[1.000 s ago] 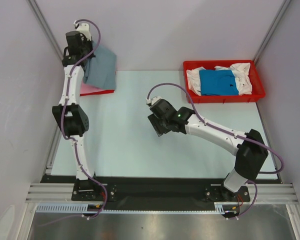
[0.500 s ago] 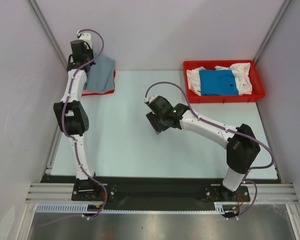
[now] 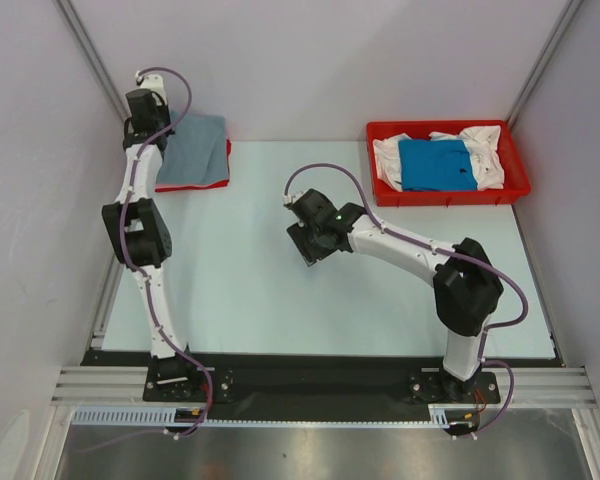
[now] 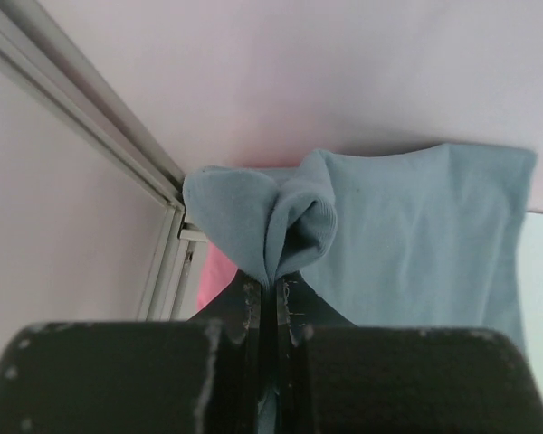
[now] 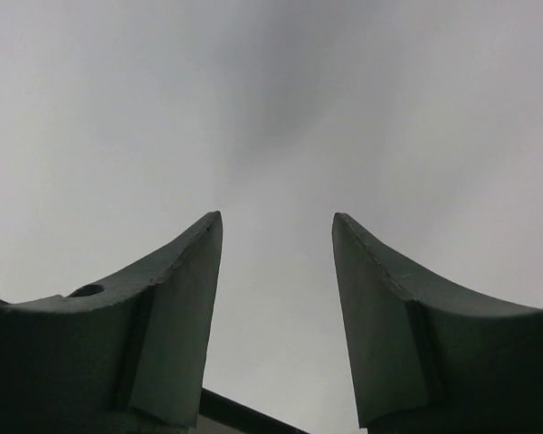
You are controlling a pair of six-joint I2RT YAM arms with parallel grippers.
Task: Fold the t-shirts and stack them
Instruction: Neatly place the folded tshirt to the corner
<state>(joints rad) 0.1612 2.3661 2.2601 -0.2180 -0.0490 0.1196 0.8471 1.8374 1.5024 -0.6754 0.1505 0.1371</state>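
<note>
At the table's far-left corner, the left gripper (image 4: 273, 287) is clamped on a bunched fold of the slate grey t-shirt (image 3: 196, 147), and its arm is stretched nearly straight toward the back wall. A second ago the shirt hung draped from it, higher up; now it lies spread over the red t-shirt (image 3: 194, 184). The right gripper (image 3: 308, 246) hovers mid-table, fingers apart on nothing, with its elbow drawn closer to the table's middle than before. Bare table (image 3: 240, 290) lies between the arms. The red tray (image 3: 446, 197) at the far-right corner holds the blue t-shirt (image 3: 435, 165) and the white t-shirt (image 3: 486, 150).
</note>
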